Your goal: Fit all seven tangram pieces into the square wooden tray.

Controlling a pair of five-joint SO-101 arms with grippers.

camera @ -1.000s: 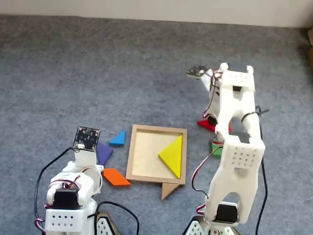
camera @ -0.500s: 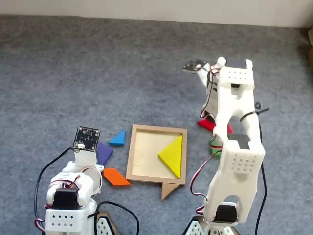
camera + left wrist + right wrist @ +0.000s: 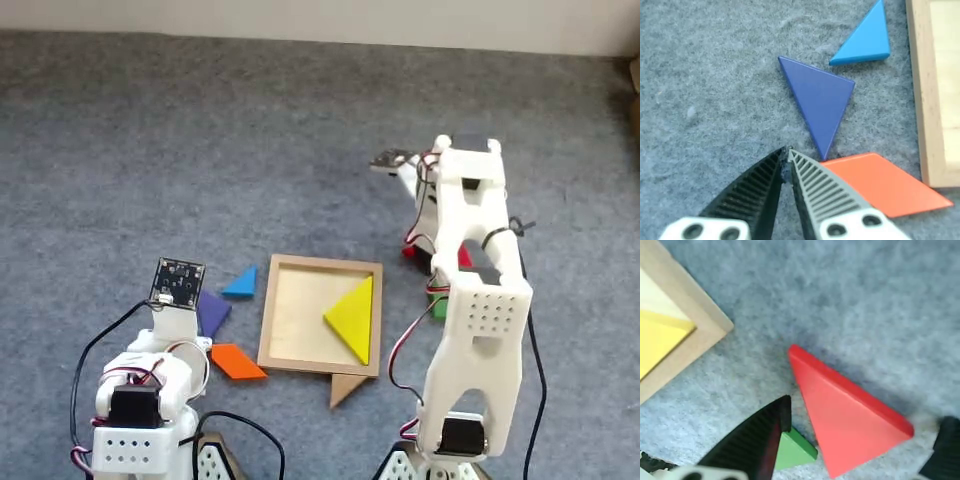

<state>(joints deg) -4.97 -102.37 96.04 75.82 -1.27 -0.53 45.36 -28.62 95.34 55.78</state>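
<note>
1. Progress: one piece of seven is placed. The yellow triangle (image 3: 353,318) lies inside the wooden tray (image 3: 322,263), against the wall on the right arm's side.
2. Outstanding: six pieces lie on the desk (image 3: 150,150).
   - On the left arm's side are the light blue triangle (image 3: 240,284), dark blue triangle (image 3: 213,312) and orange parallelogram (image 3: 237,361).
   - The tan triangle (image 3: 345,387) touches the tray's near edge.
   - The red triangle (image 3: 845,420) and green piece (image 3: 792,450) are on the right arm's side.
3. Pincers: the left pincer (image 3: 788,152) is together, empty, at the dark blue triangle's tip. The right pincer (image 3: 865,412) is apart, straddling the red triangle.
4. Obscured: the green piece's shape is cut off.

Grey carpet (image 3: 150,150) bearing tray (image 3: 268,318), tangram pieces (image 3: 236,361)
</note>
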